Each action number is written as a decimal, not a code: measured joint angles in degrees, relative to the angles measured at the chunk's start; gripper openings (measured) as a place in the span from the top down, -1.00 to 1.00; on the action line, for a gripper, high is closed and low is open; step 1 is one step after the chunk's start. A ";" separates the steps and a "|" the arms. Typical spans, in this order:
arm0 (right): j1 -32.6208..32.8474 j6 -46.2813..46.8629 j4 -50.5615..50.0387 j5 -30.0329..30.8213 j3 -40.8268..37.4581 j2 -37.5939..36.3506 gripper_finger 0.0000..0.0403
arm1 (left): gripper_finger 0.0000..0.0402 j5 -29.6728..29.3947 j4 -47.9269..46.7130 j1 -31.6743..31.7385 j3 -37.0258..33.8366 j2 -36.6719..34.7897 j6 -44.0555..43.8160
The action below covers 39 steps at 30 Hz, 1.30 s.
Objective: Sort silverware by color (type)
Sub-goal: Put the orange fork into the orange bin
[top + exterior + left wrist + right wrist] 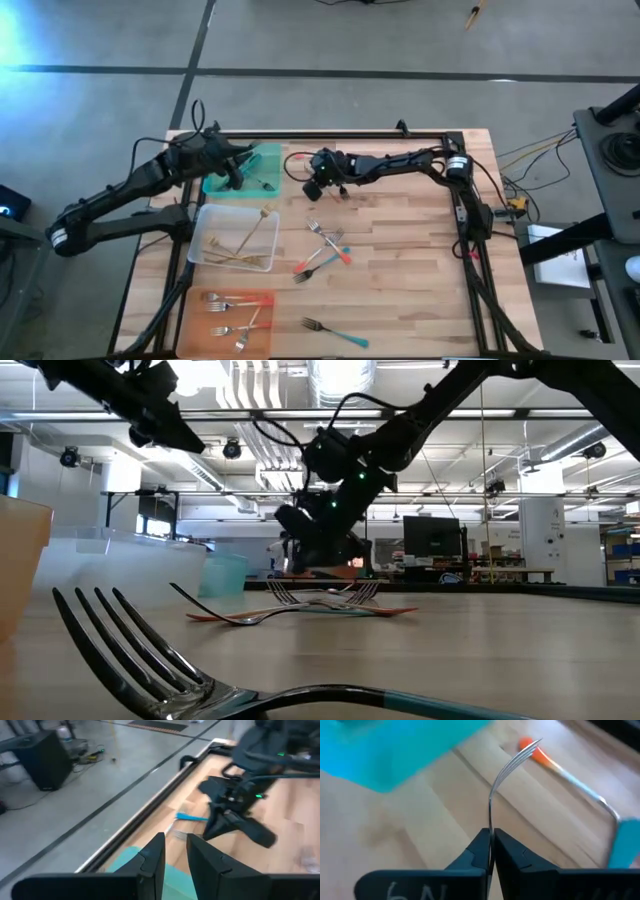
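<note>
My right gripper (322, 186) (490, 838) is shut on a slim fork (506, 772) just right of the green tray (262, 158). The fork's tines (526, 751) stick out beyond the fingers; its handle is hidden. A fork with a teal handle (191, 817) shows beside that gripper. My left gripper (238, 170) (175, 854) hangs open over the green tray with nothing between its fingers. Several loose forks (322, 250) lie crossed mid-table, and one teal-handled fork (338, 332) lies near the front edge. My right gripper pinches the fork's thin metal shank (490, 822) between its two fingertips, seen edge-on. The fork runs on in line with the fingers, which slant down from the table's right, and its tines curve up above the wood. The fingers hide the handle end.
A clear tray (208, 218) with gold forks stands left of centre. In front of it an orange tray (192, 325) holds red-handled forks. An orange-tipped piece (532, 746) lies on the wood past the held fork. A black rail (330, 134) runs along the far edge.
</note>
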 joint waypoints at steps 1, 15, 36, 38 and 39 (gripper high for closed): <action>0.04 -0.70 0.12 -0.80 0.45 -0.35 0.95 | 0.68 1.61 0.27 0.02 -0.17 0.04 -0.21; 0.78 -15.17 3.05 -1.21 2.03 -12.31 0.95 | 0.68 25.94 39.73 -0.01 -19.15 4.03 -8.60; 0.78 -25.52 18.20 -4.92 2.03 -18.34 0.96 | 0.68 23.17 71.19 0.15 -14.90 24.77 -7.61; 0.78 -25.23 19.10 -6.00 2.03 -18.34 0.96 | 0.68 23.47 71.01 0.19 -14.11 26.27 -5.65; 0.78 -25.26 19.64 -6.63 2.03 -18.34 0.96 | 0.68 23.68 71.12 0.20 -13.94 26.94 -5.02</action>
